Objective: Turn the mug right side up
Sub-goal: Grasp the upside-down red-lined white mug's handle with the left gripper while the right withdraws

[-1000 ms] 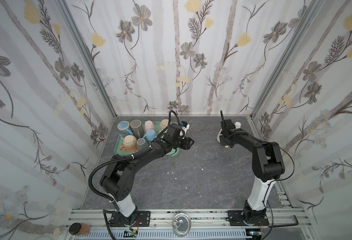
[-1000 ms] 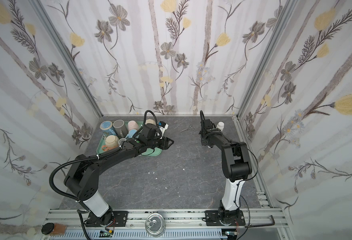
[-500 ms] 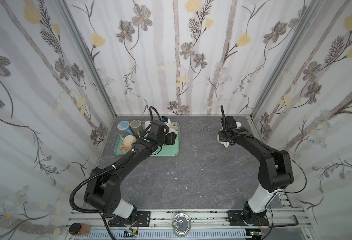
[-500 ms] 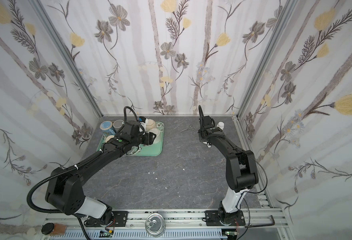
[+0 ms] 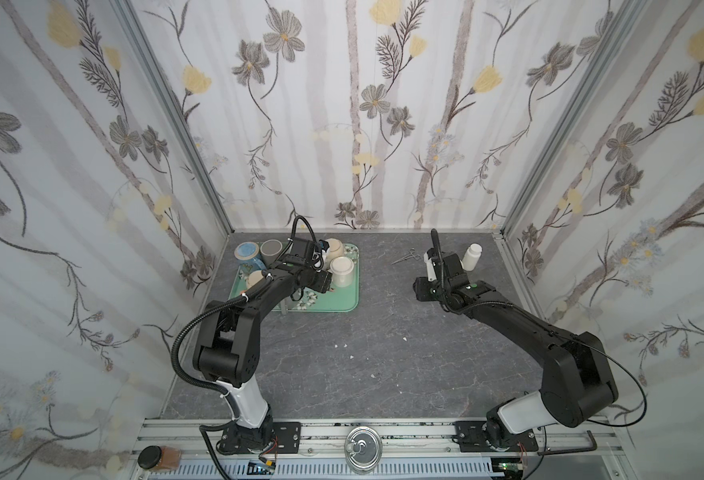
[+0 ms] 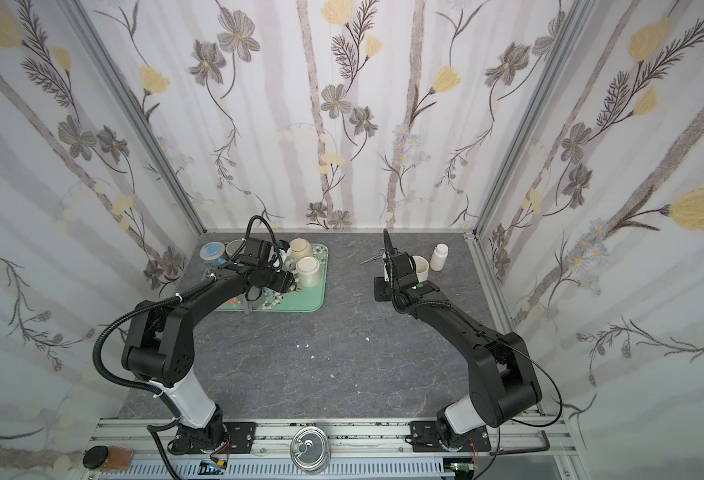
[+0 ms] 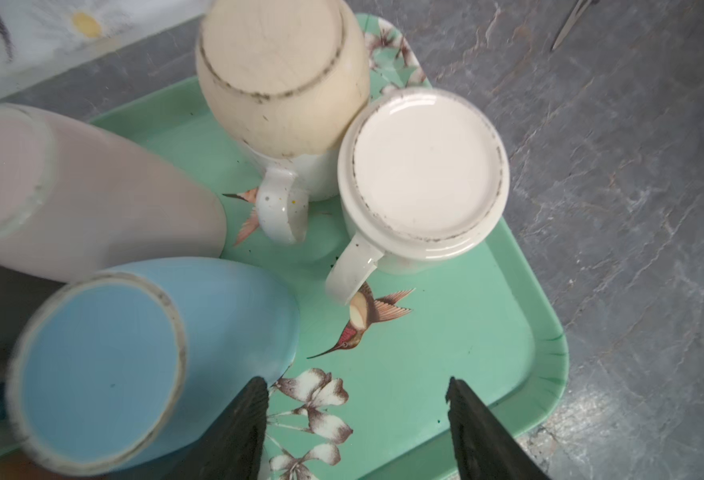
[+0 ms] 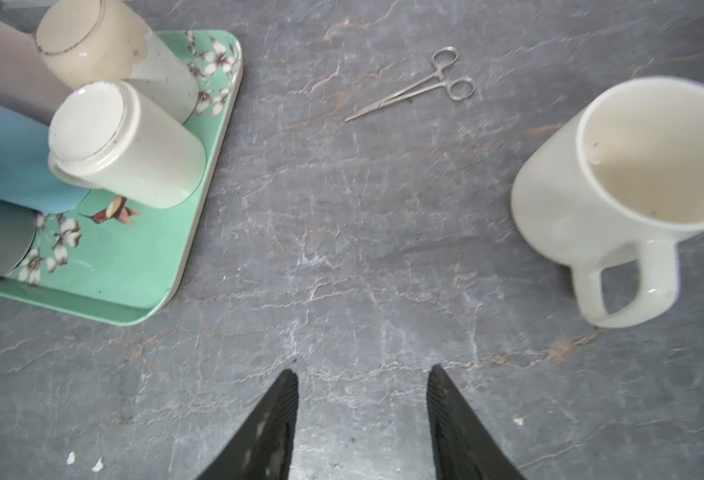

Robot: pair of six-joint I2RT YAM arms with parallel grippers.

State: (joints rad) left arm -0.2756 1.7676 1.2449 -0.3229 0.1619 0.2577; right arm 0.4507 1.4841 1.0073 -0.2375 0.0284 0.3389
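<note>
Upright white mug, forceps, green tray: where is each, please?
Upright white mug (image 8: 549,216): right wrist view, outer wall.
Forceps (image 8: 377,106): right wrist view, near the pivot.
Green tray (image 7: 466,353): left wrist view, bare floor.

You had the tray (image 5: 337,300) at the back left of the table (image 5: 383,353), with several mugs (image 5: 343,270) standing mouth-down on it. To its right lay the forceps (image 5: 405,256), toward the back. Right of those, one mug (image 6: 420,268) stood upright on the table, with a bottle (image 6: 439,257) just beside it, further right.
</note>
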